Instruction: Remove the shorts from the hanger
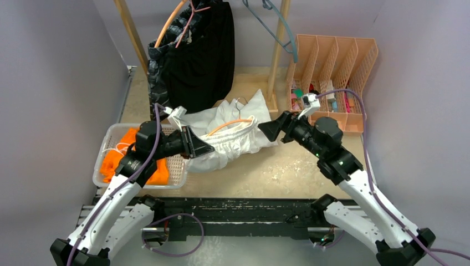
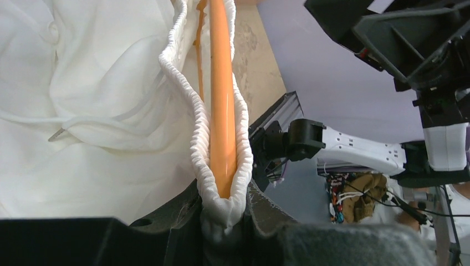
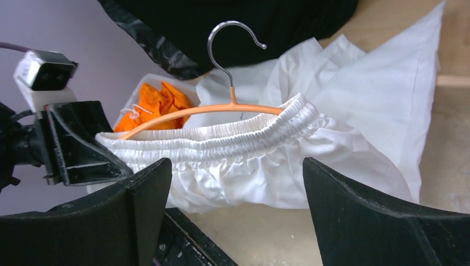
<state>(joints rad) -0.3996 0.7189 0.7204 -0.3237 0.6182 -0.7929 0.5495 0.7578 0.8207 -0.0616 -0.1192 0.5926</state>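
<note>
White shorts (image 1: 233, 138) lie mid-table with an orange hanger (image 1: 230, 125) inside the elastic waistband. My left gripper (image 1: 200, 149) is shut on the waistband's left end (image 2: 224, 213), with the hanger's orange arm (image 2: 220, 100) running through it. My right gripper (image 1: 267, 130) is open and empty, just right of the shorts; its fingers (image 3: 141, 188) frame the waistband (image 3: 221, 145) and the hanger's metal hook (image 3: 233, 41). Black shorts (image 1: 205, 55) and camo shorts (image 1: 161, 72) hang on the rack at the back. Orange shorts (image 1: 119, 158) lie in the basket.
A clear plastic basket (image 1: 108, 138) sits at the left edge. A wooden rack (image 1: 277, 50) stands at the back with a grey hanger (image 1: 277, 25). A tan slotted organizer (image 1: 332, 61) with small items is at the back right.
</note>
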